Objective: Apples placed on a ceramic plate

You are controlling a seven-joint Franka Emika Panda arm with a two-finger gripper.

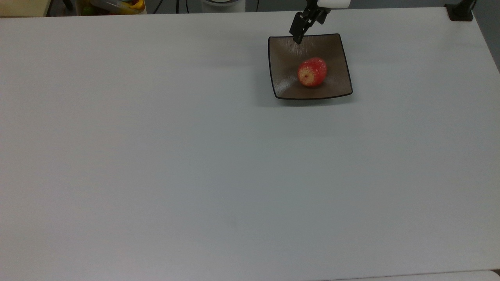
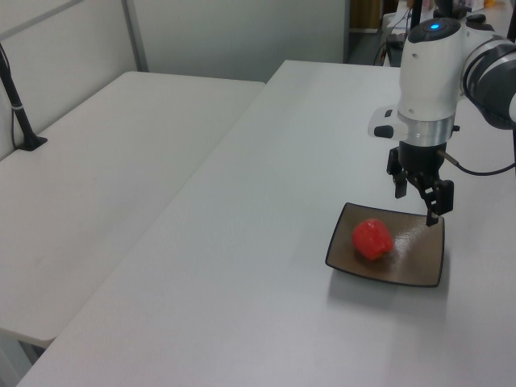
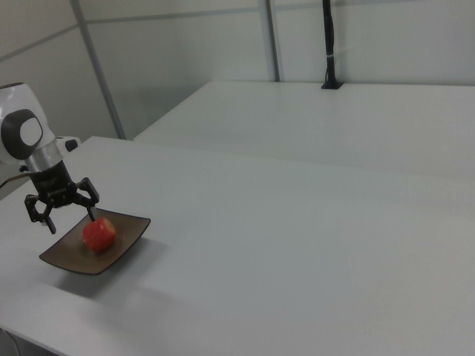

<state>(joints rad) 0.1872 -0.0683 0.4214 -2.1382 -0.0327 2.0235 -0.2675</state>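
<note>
The small red apple (image 1: 312, 72) lies on its side in the middle of the square brown ceramic plate (image 1: 284, 52), its yellowish end facing up in the top view. In the left view, the apple (image 2: 372, 239) rests on the plate (image 2: 419, 268), toward the left view's left. My gripper (image 1: 307, 24) hangs open and empty above the plate's far edge, clear of the apple. From the left view the gripper (image 2: 416, 202) shows two spread black fingers. The right view has the gripper (image 3: 70, 219) just above the apple (image 3: 99, 234) and plate (image 3: 125, 233).
The white table (image 1: 195, 156) stretches wide around the plate. A bin of colourful items (image 1: 117, 4) sits past the table's far edge at the top view's upper left. A black post base (image 1: 461, 11) stands at its upper right corner. A second table (image 2: 105, 161) adjoins.
</note>
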